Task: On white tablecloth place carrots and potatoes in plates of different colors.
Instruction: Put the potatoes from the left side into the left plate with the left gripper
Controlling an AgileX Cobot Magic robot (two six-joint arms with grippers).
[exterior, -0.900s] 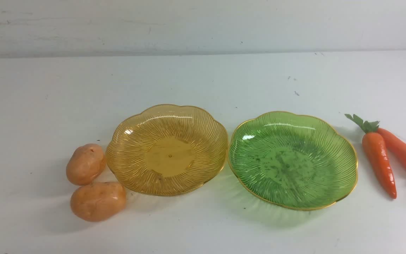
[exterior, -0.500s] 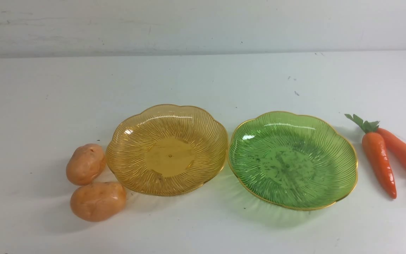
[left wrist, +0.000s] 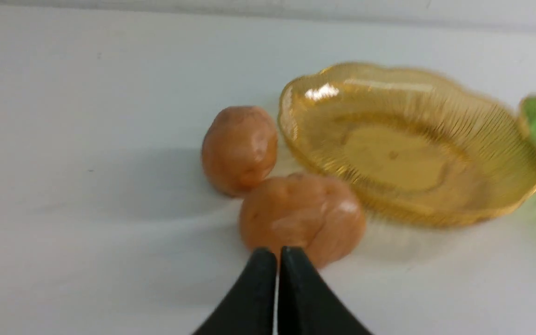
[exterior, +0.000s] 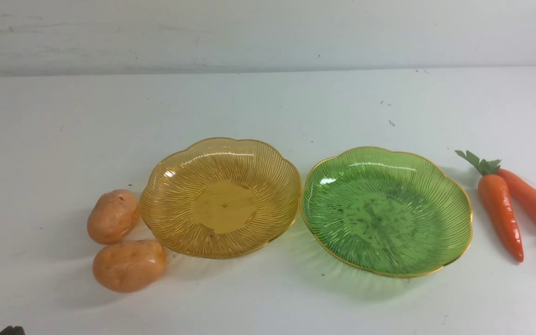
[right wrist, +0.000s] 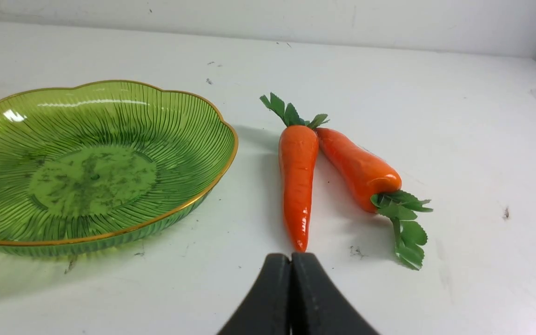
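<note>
Lower left of the front frame: nearer potato (exterior: 129, 265) touches farther potato (exterior: 113, 216), both just beside the amber plate (exterior: 221, 139). Green plate (exterior: 389, 151) at centre right, its rim touching the amber one or nearly so. Both plates are empty. Right edge: slim carrot (exterior: 500, 214) lies against the second carrot (exterior: 531, 200), leafy ends pointing opposite ways, the second partly cut off by the frame. Everything rests on the white tablecloth (exterior: 258, 102).

Left gripper (left wrist: 277, 253): jaws pressed together, nothing between them, pointed at the nearer potato; contact cannot be told. Right gripper (right wrist: 291, 258): likewise clenched on nothing, slim carrot's tip just ahead.

Handling, by judgement:
- Potatoes look light, rigid and glossy. The rounded flanks may squirt out of a pinch, so take hold across the short middle.
- Carrots look stiff, slick and tapered. Grip the thick shoulder below the leaves, not the tip.
- Leaves look floppy and would give a poor hold.
- Plates seem light and likely to skid if bumped.
</note>
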